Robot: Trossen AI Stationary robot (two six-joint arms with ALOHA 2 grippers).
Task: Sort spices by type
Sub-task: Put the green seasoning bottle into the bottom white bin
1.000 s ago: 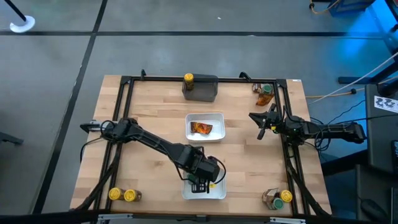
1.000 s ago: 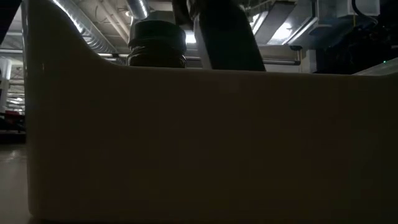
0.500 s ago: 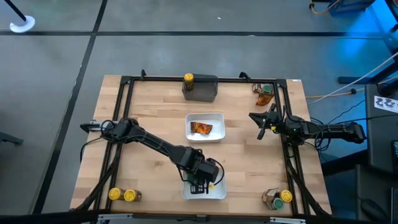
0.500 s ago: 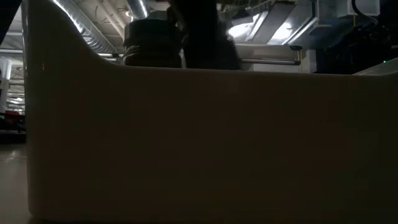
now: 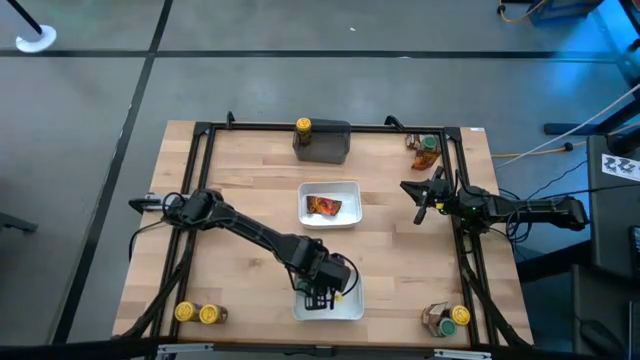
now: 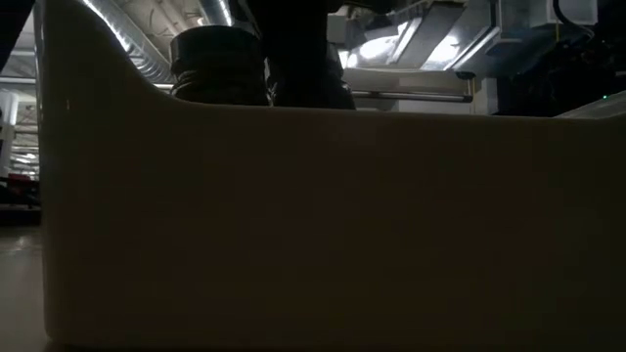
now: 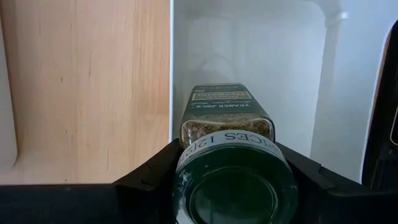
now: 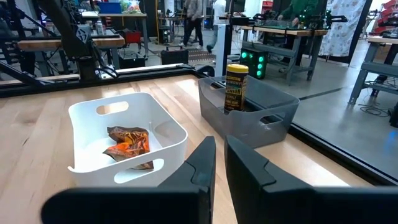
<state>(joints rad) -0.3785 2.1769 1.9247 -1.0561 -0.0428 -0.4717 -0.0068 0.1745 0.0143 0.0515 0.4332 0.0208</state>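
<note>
Wooden tabletop is filling the high view; at lower centre the left gripper is hanging over the near white tray, while the right gripper is waiting, fingers nearly closed, at right. Low view: that tray's wall is blocking the frame. Left wrist view: jaws are clamping a green-lidded jar above the tray, presumably for release. Right wrist view: a sachet is lying in the centre tray, and a yellow-lidded jar is standing in the grey bin.

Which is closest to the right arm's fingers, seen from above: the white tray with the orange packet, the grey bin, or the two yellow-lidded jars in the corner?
From the right gripper, in the high view:
1. White tray, mid-table, beside the fingers.
2. Grey bin, at the table's far edge.
3. Two yellow-lidded jars, in the near corner on the left arm's side, clearly farthest.
</note>
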